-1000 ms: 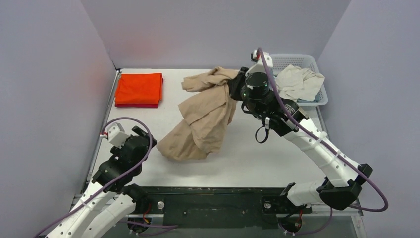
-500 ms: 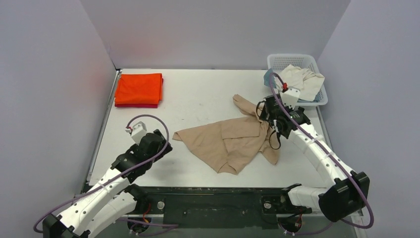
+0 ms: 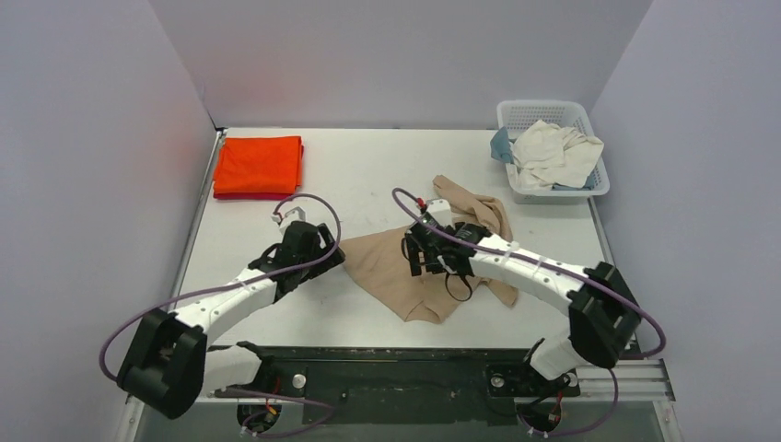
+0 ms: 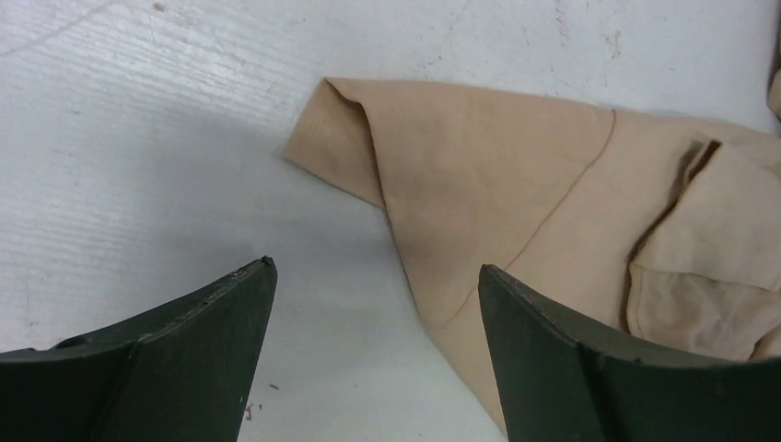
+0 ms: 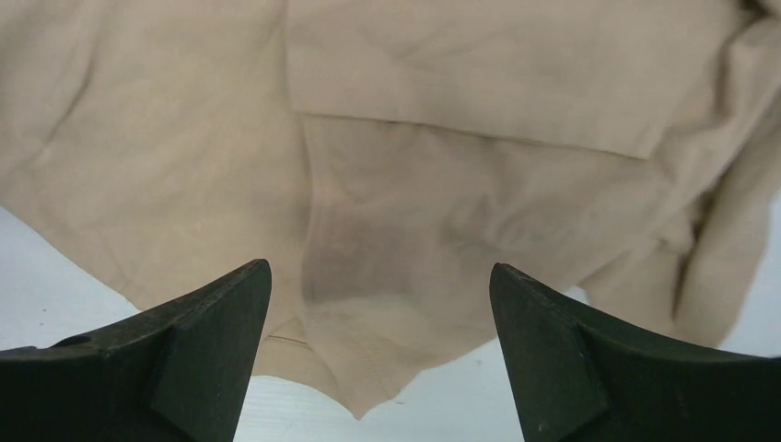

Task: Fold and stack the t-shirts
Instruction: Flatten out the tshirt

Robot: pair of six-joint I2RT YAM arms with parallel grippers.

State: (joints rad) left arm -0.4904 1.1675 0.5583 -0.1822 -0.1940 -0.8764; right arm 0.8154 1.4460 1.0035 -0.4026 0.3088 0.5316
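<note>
Tan t-shirt (image 3: 382, 267) lies crumpled mid bench (image 3: 368, 166), not yet flattened. Left tool (image 4: 373, 276), jaws apart, hovers at its nine-o'clock corner. Right tool (image 5: 378, 276), jaws apart, hovers over its middle. Next likely: pinch edges, spread flat.

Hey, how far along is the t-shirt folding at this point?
Done: an orange t-shirt lies folded on a dark red t-shirt at the far left. In hand: the tan t-shirt lies crumpled mid-table, left gripper and right gripper both open at it, gripping nothing. Left: folding it, plus the cream-white t-shirt and blue garment in the basket.
</note>
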